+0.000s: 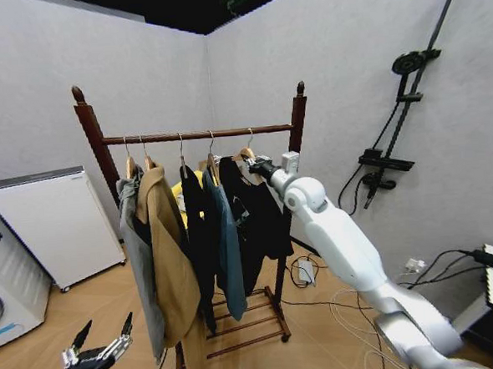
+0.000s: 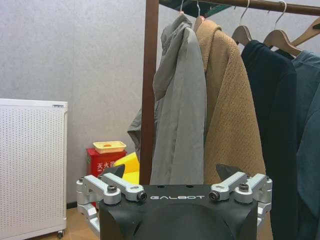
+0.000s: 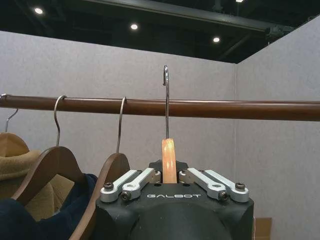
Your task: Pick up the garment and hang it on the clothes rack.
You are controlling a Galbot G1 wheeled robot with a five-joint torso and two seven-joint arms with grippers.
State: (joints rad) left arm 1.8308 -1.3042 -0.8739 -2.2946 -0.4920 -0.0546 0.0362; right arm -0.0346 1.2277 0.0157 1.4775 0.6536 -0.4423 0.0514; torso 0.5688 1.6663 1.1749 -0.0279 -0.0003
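Observation:
The black garment (image 1: 261, 217) hangs at the right end of the clothes rack (image 1: 197, 135), beside the right upright. My right gripper (image 1: 258, 165) is shut on the neck of its light wooden hanger (image 3: 169, 155). In the right wrist view the metal hook (image 3: 166, 100) stands upright across the rail (image 3: 225, 108), with its curved tip above the rail. Whether the hook rests on the rail I cannot tell. My left gripper (image 1: 97, 348) hangs low at the front left, open, well short of the rack; the left wrist view shows its fingers (image 2: 115, 185) spread apart with nothing between them.
On the rail hang a grey jacket (image 1: 134, 241), a long tan coat (image 1: 169, 256), a dark garment and a blue jacket (image 1: 228, 252). White appliances (image 1: 52, 226) stand left. A shower fixture (image 1: 395, 142) is on the right wall, cables (image 1: 337, 300) on the floor.

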